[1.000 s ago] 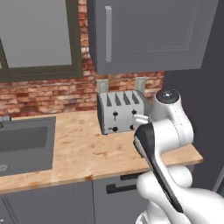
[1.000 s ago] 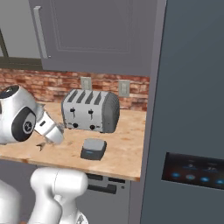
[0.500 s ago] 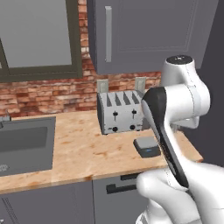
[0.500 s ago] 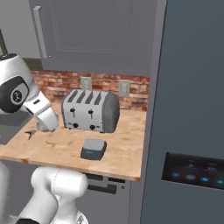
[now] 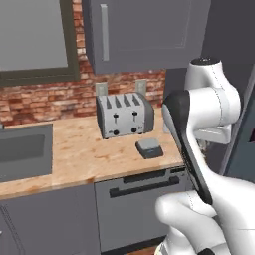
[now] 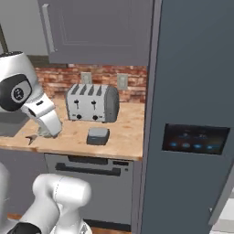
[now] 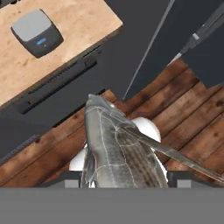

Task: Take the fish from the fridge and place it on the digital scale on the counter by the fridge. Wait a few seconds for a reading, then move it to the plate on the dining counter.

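One fish (image 7: 118, 148) sits clamped in your gripper (image 7: 124, 183), off the counter edge from the digital scale (image 7: 36, 31); beside that scale stands the toaster (image 5: 123, 115).

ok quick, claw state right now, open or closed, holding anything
Claw: closed on the fish, carried above the floor beside the counter.
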Controlling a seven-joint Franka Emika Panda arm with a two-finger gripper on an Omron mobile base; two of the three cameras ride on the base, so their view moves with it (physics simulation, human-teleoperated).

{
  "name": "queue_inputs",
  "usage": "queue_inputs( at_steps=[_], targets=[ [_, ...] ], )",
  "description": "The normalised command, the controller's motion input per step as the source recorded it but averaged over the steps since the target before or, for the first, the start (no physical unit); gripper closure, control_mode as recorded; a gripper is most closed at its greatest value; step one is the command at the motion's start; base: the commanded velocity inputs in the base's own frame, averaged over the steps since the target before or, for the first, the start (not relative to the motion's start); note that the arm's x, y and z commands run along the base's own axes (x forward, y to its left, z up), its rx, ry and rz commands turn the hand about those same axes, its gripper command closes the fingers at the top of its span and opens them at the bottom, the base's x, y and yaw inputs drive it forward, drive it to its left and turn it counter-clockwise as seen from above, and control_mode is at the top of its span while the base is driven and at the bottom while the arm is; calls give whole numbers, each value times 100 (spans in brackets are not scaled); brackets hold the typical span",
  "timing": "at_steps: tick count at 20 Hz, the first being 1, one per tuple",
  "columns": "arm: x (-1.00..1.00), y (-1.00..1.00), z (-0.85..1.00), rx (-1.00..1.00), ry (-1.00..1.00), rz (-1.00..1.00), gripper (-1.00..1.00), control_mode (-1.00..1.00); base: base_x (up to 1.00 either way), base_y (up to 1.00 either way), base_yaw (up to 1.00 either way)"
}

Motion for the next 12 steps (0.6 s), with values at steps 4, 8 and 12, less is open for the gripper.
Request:
queue_inputs(
  at_steps=[4,8,12],
  targets=[
    [0,0,0,0,0,0,100,100,-100,29,-68],
    [0,0,0,0,0,0,100,100,-86,21,-83],
    [0,0,0,0,0,0,100,100,-56,9,-90]
  ],
)
